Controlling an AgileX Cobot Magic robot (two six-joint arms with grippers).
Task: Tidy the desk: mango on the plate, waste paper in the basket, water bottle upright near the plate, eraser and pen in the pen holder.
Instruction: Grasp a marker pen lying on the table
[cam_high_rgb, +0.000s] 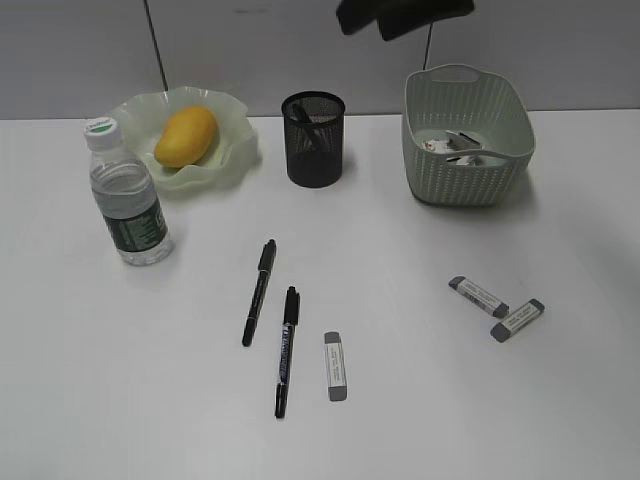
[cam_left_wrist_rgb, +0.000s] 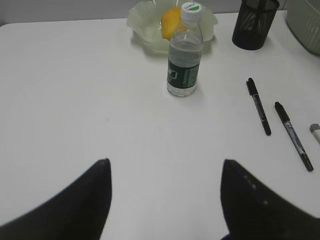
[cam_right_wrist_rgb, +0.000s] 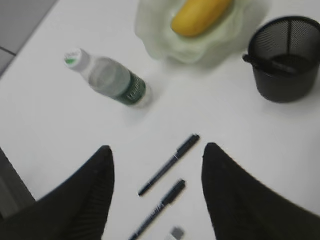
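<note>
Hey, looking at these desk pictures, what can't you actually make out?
- Pen holder contents: the dark mesh hides them, exterior view.
- Basket contents: partly hidden by its wall, too small to name.
- Eraser: cut off by the left wrist view's edge.
- Bottle label print: blurred, right wrist view.

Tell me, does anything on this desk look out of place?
Yes: two pens and three erasers lie loose on the desk, outside the pen holder. Nothing looks spilled or damaged.
</note>
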